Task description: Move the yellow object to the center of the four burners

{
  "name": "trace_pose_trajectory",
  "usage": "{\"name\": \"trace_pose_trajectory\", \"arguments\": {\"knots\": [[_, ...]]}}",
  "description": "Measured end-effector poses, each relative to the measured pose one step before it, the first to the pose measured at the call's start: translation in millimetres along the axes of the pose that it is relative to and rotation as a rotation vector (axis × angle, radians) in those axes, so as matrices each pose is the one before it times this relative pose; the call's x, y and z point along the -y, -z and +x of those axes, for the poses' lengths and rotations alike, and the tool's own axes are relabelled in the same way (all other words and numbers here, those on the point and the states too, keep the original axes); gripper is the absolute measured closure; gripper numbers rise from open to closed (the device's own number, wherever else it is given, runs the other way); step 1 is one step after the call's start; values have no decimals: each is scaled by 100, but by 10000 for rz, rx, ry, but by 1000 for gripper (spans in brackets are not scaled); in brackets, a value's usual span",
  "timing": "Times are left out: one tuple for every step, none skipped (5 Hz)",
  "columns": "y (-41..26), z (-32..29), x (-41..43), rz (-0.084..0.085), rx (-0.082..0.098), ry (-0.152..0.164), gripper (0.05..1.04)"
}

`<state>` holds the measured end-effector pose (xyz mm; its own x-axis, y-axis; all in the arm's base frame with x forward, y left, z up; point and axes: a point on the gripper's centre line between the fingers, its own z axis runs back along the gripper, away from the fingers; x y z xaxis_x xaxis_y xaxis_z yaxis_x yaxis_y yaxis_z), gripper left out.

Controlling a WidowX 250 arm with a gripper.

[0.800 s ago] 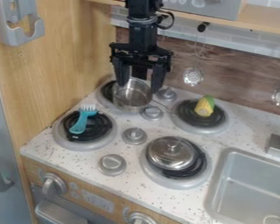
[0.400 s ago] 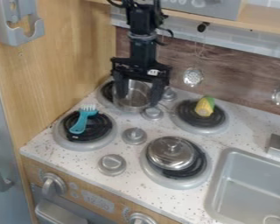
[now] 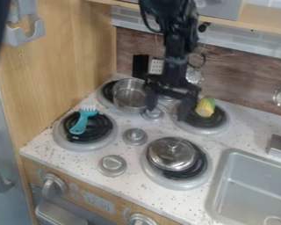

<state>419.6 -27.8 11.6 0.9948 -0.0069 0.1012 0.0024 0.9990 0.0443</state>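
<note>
Camera view: the gripper hangs between the pot and the corn, its fingers spread apart — the corn lies on the back burner nearer the sink, while the lid sits on the front burner nearer that sink.

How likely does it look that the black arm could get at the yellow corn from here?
Probably yes: its fingers hang apart beside the corn, which lies uncovered on a burner, with nothing visible between them. The metal pot is on the fingers' other side.
</note>
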Motion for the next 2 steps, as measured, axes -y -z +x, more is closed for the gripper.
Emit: {"name": "trace_pose_trajectory", "arguments": {"knots": [[2002,2539,1854,38,1655,-658,83],[478,2632,1898,-484,1029,-273,83]]}}
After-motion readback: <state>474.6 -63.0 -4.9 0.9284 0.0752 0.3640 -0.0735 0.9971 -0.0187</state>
